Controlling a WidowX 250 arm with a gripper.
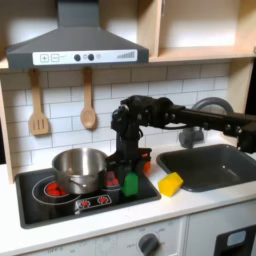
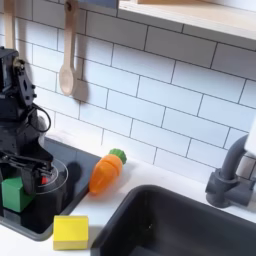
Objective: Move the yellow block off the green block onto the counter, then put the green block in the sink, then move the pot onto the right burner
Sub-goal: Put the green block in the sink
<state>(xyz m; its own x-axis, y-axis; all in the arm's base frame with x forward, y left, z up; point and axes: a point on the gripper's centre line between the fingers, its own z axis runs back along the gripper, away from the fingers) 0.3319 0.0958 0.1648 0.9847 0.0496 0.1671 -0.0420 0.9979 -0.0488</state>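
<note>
The first exterior view faces the white tiled wall (image 1: pixel 190 85) head-on from farther back. The second exterior view looks closer, angled. Both share the small green cube (image 1: pixel 131 184) (image 2: pixel 12 193).

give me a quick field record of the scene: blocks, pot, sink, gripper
yellow block: on the white counter, beside the sink, apart from the green block
green block: on the black stove panel, at the gripper
pot: on the burner at the first exterior view's left
sink: nothing visible in it
gripper: low over the green block; grip unclear
carrot toy: lying on the counter between the stove and the sink
</note>
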